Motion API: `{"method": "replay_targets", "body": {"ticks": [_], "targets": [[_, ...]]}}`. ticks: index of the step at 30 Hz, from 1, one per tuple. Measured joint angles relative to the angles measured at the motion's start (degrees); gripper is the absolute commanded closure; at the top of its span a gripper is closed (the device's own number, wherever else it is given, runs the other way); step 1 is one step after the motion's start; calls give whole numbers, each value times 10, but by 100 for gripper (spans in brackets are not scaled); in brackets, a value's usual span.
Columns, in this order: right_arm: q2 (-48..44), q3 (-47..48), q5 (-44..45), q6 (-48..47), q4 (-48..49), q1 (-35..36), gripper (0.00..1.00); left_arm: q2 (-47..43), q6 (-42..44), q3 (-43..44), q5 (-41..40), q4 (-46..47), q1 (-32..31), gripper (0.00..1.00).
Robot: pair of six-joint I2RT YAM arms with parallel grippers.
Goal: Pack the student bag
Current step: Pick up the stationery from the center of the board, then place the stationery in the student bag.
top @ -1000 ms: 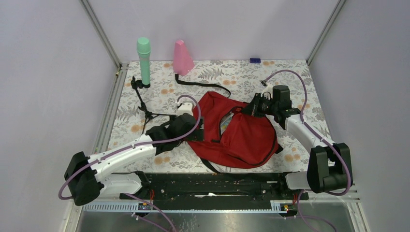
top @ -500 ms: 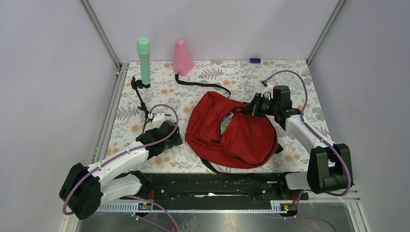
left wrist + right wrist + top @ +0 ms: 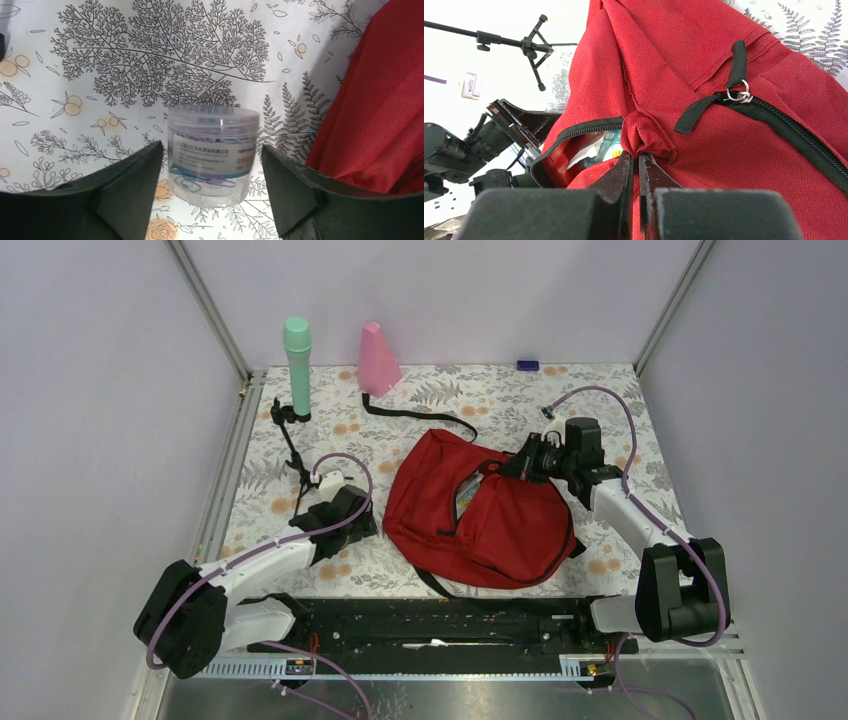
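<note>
1. The student bag [image 3: 480,512] is laid flat mid-table, slightly right of centre, on the floral cloth [image 3: 600,400]. Its zip opening [image 3: 574,132] is faced left and held agape.
2. A bunch of red fabric at the opening's rim is clamped between the fingers of the right gripper [image 3: 636,167], which are pressed together on it. The mouth is thereby kept lifted. No shift is noted in this arm over the last second.
3. Something pale and teal [image 3: 600,147] is seen inside the mouth; it cannot be identified.
4. Change: a second ago the left arm was reached in at the bag's mouth. It has since been pulled away left and is now set beside the bag's left edge, clear of it.
5. The left gripper [image 3: 212,167] is lowered over a clear lidded tub of paper clips [image 3: 213,125], stood upright on the cloth just left of the bag. Its jaws are apart, one on each side of the tub. Only slivers of gap are left, closing appears begun, and firm contact cannot be confirmed.
6. Judged meaning: one drop-off is probably finished and the next item's pick is started. Closing on the tub and carrying it to the held mouth is expected next.
7. Further out, not yet packed:
   - black mini tripod [image 3: 295,455] at left
   - green cylindrical item [image 3: 297,360] and pink cone-shaped item [image 3: 378,360] at far left
   - black strap [image 3: 420,416] lying beyond the bag
   - small blue thing [image 3: 527,365] at the far edge
</note>
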Motion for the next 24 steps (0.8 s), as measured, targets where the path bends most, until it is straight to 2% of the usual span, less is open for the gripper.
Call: {"method": "replay_targets", "body": {"ticks": [3,9,13,16,20,24], "targets": [[-3,-2,0,1,1,0,95,8,4,0,0,4,2,47],[-7,-3,0,2,1,0,95,7,19,0,-2,3,2,65],[-7,-3,0,4,1,0,95,-25,42,1,1,-9,-5,64],[-7,-3,-4,8,1,0,95,-65,68,25,1,-39,-45,62],[-7,-3,-7,8,-1,0,95,-95,100,124,4,-70,-128,59],[-7,-3,-9,8,-7,-1,95,-82,130,234,33,-57,-195,59]]}}
